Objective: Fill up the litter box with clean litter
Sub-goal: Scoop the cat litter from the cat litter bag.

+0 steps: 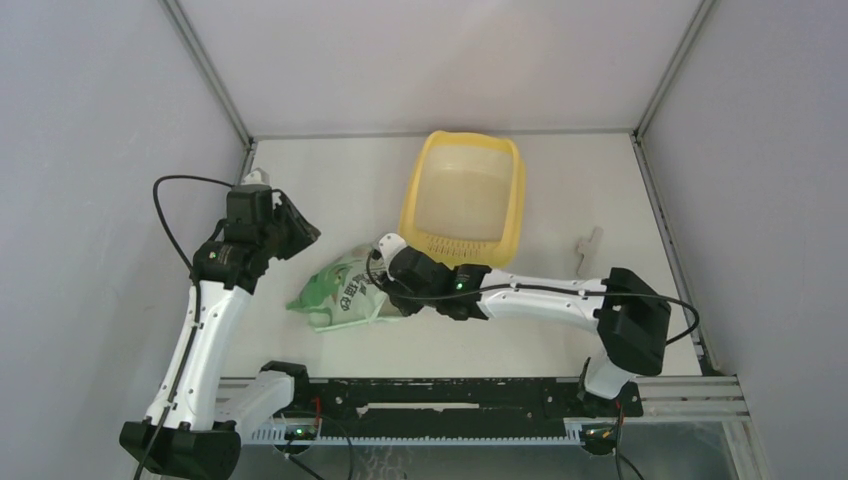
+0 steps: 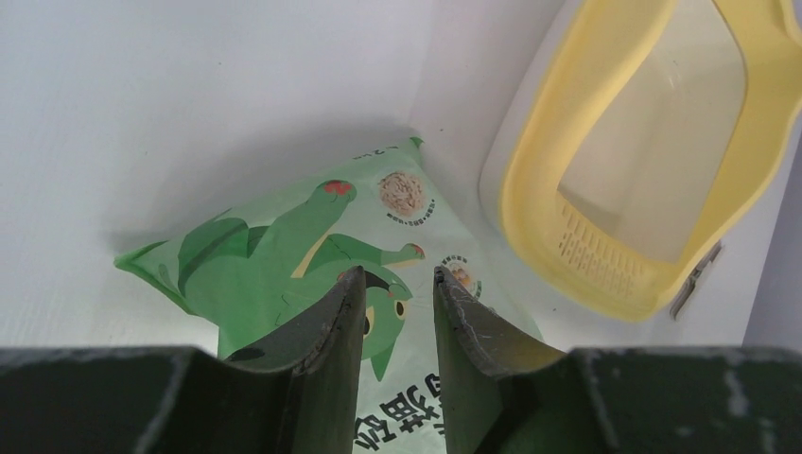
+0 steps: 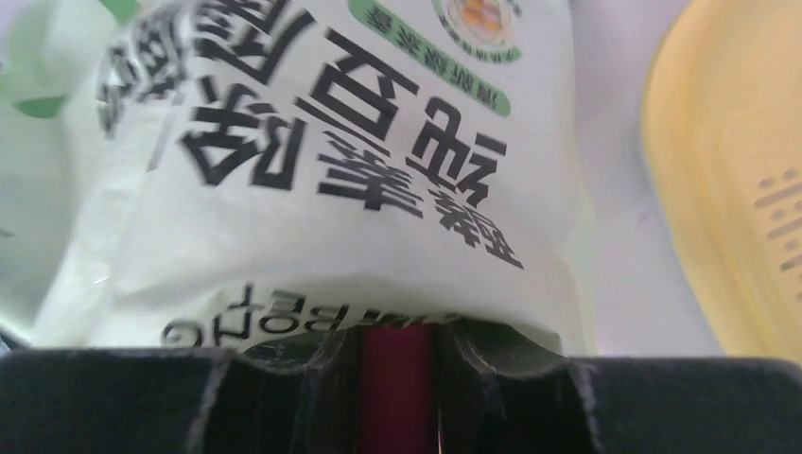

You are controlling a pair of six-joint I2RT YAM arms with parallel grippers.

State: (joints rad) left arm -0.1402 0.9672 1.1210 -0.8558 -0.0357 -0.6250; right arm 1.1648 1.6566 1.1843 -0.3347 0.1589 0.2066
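Status: we judge the filling not yet begun. No beige granules show inside the yellow plastic rectangular litter box (image 1: 470, 140). Its pale floor looks bare, and the clean litter is presumably inside the bag. Left to do: raise the bag, tip it over the box and pour.

Item 1, nearest: right hand (image 3: 397, 333), reaching low across the white tabletop (image 1: 330, 180). Its jaws are narrowed onto a slim magenta bar (image 3: 397, 392) tucked under the bag's edge. We take this for a grip; what the bar belongs to we cannot tell.

Item 2: light green printed plastic bag (image 1: 340, 292), lying flat, just beside the box's grille end.

Item 3: left hand (image 2: 398, 274), hovering above the bag, jaws partly apart, holding nothing.

Item 4, farthest: the litter box, upright at the tabletop's far middle, apart from both hands.
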